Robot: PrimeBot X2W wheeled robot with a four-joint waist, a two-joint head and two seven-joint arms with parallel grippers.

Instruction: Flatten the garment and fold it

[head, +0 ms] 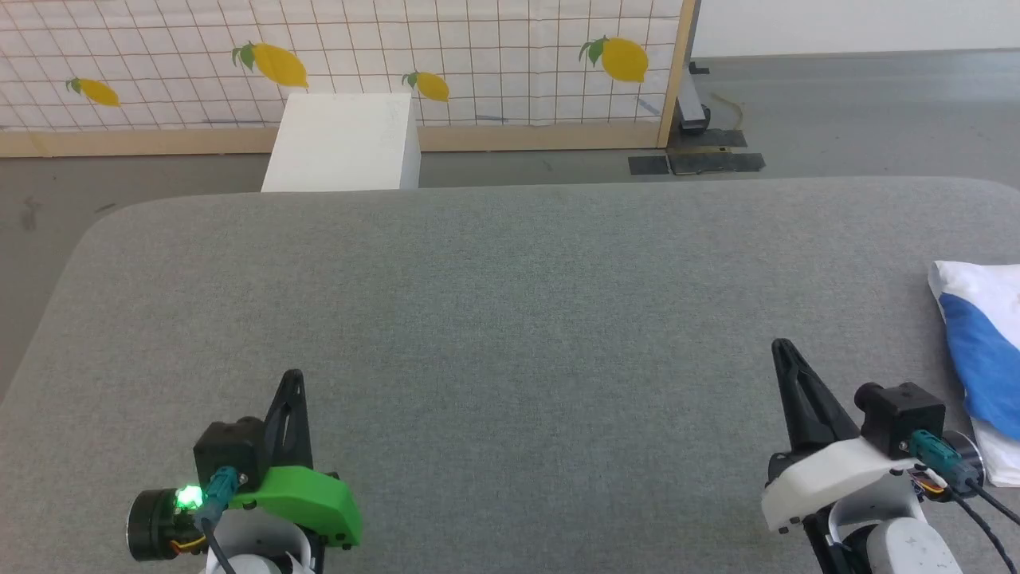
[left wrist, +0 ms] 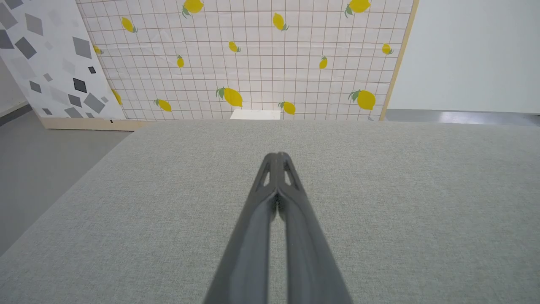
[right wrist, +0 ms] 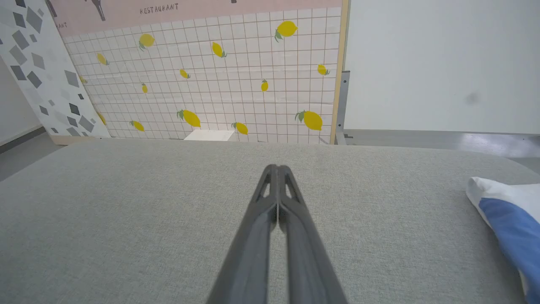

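Note:
The garment [head: 984, 351], white with a bright blue panel, lies bunched at the right edge of the grey table [head: 510, 319], partly cut off by the head view's border. In the right wrist view the garment [right wrist: 510, 215] sits at the far right on the table [right wrist: 126, 219]. My right gripper [head: 783, 347] is shut and empty, a little to the left of the garment and apart from it; its tips [right wrist: 277, 169] meet. At the lower left my left gripper [head: 292, 376] is also shut on nothing, tips [left wrist: 277, 156] together over bare table [left wrist: 126, 211].
A white box [head: 343, 143] stands on the floor beyond the table's far edge, in front of a lemon-patterned tiled panel [head: 478, 56]. A metal stand foot [head: 693, 112] sits on the floor at the back right.

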